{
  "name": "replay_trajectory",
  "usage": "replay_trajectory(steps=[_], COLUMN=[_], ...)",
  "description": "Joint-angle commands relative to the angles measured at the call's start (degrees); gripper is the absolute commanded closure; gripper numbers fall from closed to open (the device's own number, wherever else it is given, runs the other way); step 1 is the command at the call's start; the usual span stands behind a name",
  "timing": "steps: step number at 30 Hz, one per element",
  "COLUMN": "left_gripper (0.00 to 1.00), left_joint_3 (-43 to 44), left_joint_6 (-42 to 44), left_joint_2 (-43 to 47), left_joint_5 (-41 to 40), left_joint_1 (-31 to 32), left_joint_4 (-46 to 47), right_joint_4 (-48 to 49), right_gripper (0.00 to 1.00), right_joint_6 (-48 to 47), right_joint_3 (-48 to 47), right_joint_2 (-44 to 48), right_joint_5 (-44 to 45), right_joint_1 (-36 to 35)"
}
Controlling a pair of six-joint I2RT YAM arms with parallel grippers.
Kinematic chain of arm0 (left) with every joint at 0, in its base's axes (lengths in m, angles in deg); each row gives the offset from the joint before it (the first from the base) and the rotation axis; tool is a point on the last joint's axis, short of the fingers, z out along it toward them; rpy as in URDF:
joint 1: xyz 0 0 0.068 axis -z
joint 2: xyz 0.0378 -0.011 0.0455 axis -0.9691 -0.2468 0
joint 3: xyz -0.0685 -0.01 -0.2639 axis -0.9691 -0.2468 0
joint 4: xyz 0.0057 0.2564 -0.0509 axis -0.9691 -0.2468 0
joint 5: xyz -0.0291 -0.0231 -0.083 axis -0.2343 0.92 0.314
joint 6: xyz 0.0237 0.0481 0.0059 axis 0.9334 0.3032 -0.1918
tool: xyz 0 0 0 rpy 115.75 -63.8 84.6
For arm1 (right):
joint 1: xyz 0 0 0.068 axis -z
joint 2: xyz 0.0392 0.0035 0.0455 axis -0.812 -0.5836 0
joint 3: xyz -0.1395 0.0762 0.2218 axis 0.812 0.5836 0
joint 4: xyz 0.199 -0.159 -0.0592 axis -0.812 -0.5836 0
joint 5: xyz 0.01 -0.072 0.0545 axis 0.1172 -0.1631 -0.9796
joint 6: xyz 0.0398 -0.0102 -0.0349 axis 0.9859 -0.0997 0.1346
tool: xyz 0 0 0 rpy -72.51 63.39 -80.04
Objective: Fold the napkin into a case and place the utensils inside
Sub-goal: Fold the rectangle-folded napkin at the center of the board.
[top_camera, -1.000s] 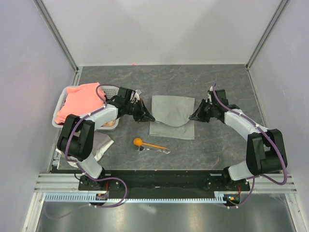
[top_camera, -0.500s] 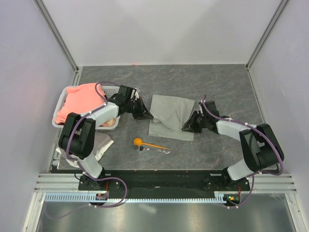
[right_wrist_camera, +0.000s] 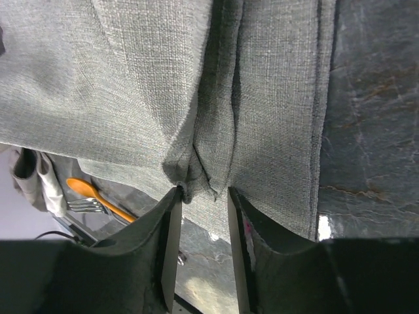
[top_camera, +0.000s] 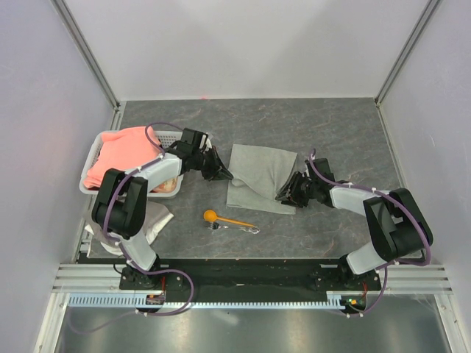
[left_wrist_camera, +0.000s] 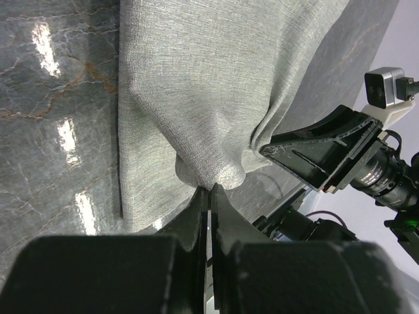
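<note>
Closest to the near edge of the table (top_camera: 331,132) you find the utensils, a little left of the middle. The orange spoon (top_camera: 229,220) and the metal fork (top_camera: 252,231) lie close together, and the fork is so thin that only its two ends are clear. Near the left edge the whitish rag (top_camera: 156,220) is partly hidden behind the left arm.

Further in, the grey napkin (top_camera: 257,170) lies around the middle of the table, rumpled and not flat. The left gripper (left_wrist_camera: 209,191) is closed tight on a small pinch of its left edge (you see no gap between the fingers). The right gripper (right_wrist_camera: 203,191) is at the napkin's near right corner with its jaws partly apart. A raised crease touches one finger, but nothing is clamped. How many layers lie under this crease you cannot tell.

Farthest, at the left edge, the white basket (top_camera: 94,151) is mostly covered by a salmon-pink cloth (top_camera: 121,154).
</note>
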Motion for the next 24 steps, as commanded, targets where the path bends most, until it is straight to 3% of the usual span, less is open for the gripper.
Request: replay_trajectory(steps=[1,12,18,21,24], left_gripper=[0.98,0.98,0.98,0.98,0.98], left_joint_3=[0.7,-4.1,-6.1,-6.6,-6.7], left_joint_6=[1.8,0.9,0.2,0.0,0.0], left_joint_2=[-0.2,1.8,2.7,2.8,3.1], left_joint_5=[-1.4,-0.7,0.0,0.0,0.1], left_joint_1=[-0.2,-0.2,-0.2,-0.2,-0.2], left_joint_4=[0.0,2.3,3.8,4.2,4.3], right_joint_4=[3.0,11.4,13.0,13.3,14.0], right_gripper=[0.57,0.58,0.68,0.77,0.93], right_joint_6=[2.5,9.1,10.8,9.8,8.5], right_joint_3=[1.3,3.3,2.2,1.1,-0.1], right_joint_2=[0.8,-1.6,-2.9,-4.2,-5.6], right_joint_5=[1.3,1.1,3.1,4.5,4.0], right_joint_1=[-0.2,-0.3,-0.3,-0.3,-0.4])
